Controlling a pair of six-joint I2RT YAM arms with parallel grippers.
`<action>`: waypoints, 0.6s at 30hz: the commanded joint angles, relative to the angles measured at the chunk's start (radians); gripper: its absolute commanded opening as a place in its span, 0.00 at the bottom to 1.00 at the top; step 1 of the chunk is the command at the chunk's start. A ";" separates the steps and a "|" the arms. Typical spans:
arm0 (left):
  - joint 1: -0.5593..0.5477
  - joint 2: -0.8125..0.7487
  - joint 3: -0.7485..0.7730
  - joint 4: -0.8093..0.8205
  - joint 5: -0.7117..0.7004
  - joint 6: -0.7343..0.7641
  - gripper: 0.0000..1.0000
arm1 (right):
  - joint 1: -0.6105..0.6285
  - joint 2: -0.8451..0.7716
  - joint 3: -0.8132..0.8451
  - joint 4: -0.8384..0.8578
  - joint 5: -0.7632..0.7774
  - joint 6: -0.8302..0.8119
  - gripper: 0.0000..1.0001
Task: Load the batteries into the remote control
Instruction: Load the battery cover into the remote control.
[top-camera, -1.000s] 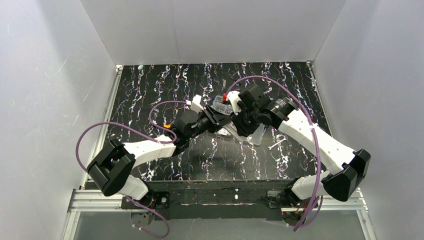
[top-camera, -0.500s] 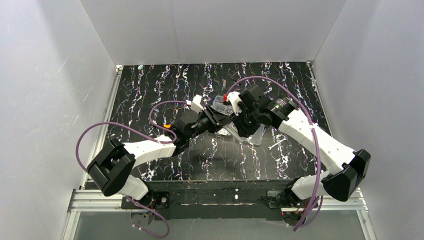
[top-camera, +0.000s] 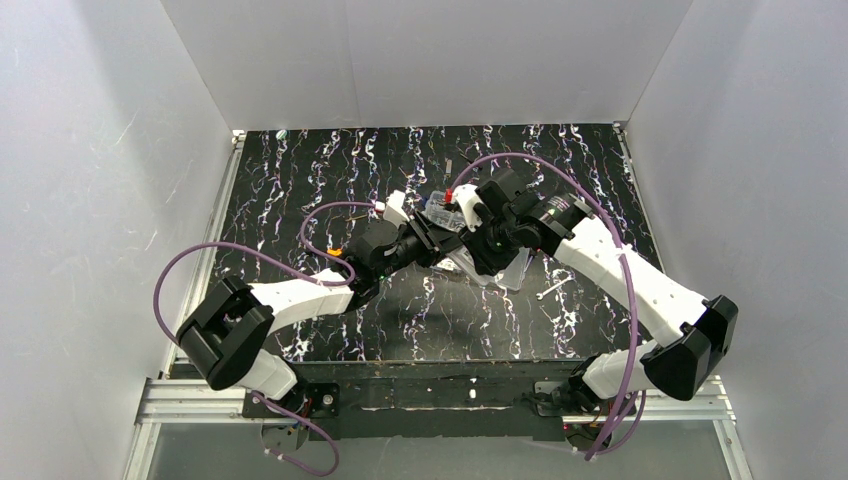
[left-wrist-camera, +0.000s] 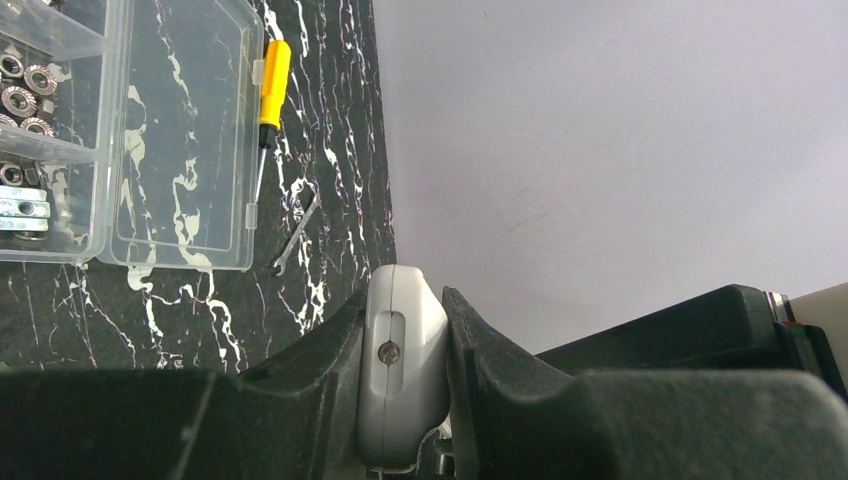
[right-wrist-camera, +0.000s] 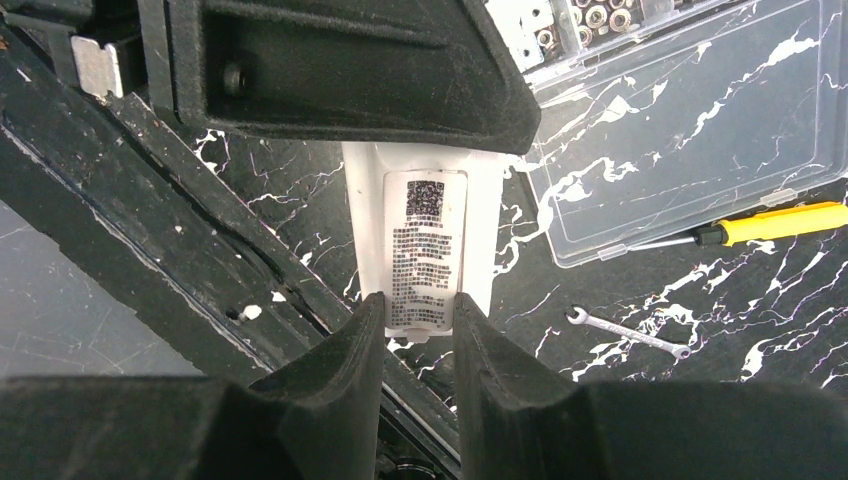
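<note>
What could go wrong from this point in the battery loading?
1. The left claw pinches the remote control by its broad faces; a push from the right claw at its end could twist it loose.
2. The open clear box lies close by; a dropped remote might strike it.

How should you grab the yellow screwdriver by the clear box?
Grip the screwdriver by its thick yellow handle, coming from straight above and squeezing across it: it lies flat, and its shaft is thin.
</note>
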 joint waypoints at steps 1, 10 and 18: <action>-0.006 -0.005 0.049 0.113 0.017 -0.010 0.00 | 0.001 0.006 0.040 0.019 -0.046 -0.014 0.16; -0.006 -0.005 0.041 0.125 0.016 -0.010 0.00 | 0.001 0.016 0.040 0.023 -0.046 -0.011 0.25; -0.006 -0.004 0.044 0.123 0.014 -0.011 0.00 | 0.001 0.014 0.037 0.027 -0.041 -0.013 0.40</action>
